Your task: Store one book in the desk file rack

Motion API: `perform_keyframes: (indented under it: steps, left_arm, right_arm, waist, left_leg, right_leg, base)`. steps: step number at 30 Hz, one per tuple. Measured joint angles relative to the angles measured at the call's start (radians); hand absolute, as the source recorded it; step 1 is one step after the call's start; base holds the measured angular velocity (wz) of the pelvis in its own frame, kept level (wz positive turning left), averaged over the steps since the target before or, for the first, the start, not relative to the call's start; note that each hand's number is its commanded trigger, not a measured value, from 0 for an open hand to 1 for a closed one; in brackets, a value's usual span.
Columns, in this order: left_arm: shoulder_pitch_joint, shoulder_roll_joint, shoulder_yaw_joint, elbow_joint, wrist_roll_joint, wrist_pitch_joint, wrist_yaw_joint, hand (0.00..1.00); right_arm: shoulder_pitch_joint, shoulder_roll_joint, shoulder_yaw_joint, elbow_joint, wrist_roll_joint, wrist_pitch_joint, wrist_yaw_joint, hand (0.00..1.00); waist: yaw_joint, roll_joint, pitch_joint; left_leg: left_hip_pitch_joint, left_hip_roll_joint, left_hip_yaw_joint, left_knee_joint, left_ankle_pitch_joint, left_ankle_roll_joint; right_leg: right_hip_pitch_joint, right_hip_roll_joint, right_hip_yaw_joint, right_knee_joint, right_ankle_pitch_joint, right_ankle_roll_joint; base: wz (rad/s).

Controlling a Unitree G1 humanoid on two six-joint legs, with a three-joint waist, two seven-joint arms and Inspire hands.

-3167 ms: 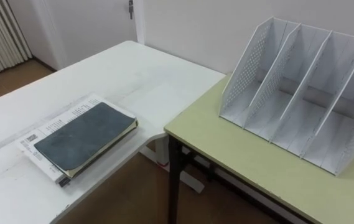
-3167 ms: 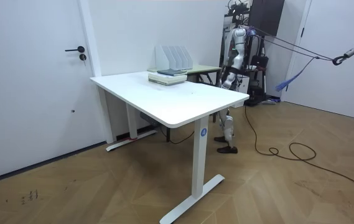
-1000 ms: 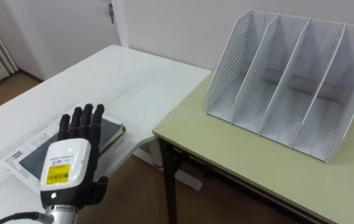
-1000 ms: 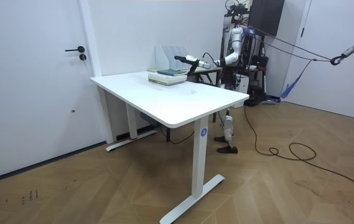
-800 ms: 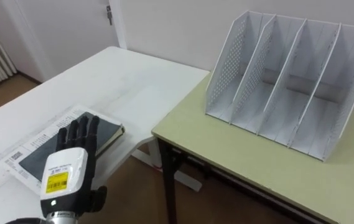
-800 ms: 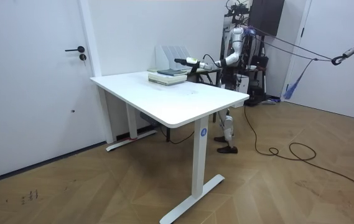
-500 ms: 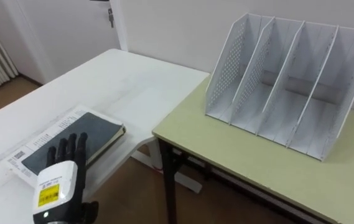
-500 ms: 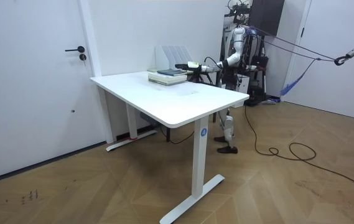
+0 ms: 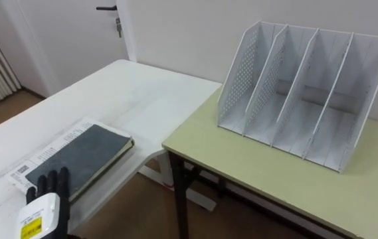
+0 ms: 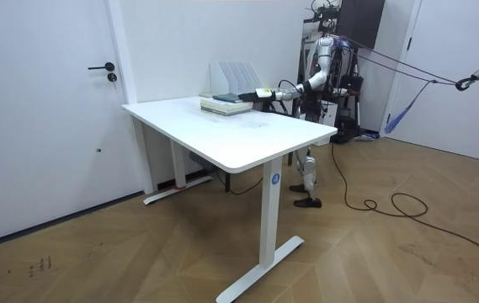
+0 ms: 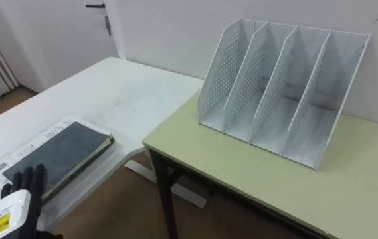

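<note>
In the left eye view my left hand (image 9: 41, 212) sits low at the near left, fingers straight and holding nothing, tips over the near end of the dark grey hardcover book (image 9: 86, 154) (contact I can't judge). The book lies flat on the white table (image 9: 142, 93); the white perforated file rack (image 9: 301, 93) stands far right on the pale green desk (image 9: 242, 159). In the room view the robot stands beyond the table, left arm stretched toward the book.
</note>
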Motion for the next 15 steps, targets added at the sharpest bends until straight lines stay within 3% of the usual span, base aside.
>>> perform_keyframes:
  steps: [15]
  left_arm:
    - [-0.012, 0.0, 0.005, -0.008, 0.002, 0.022, -0.028, 0.0]
  right_arm:
    - [-0.006, -0.001, 0.004, -0.002, -0.009, 0.007, 0.011, 0.0]
  waist:
    - [-0.005, 0.003, 0.0017]
  left_leg:
    - [-0.005, 0.0, 0.0, -0.002, 0.0, 0.001]
  right_leg:
    - [-0.014, 0.0, 0.004, 0.015, -0.002, -0.002]
  base:
    - [0.0]
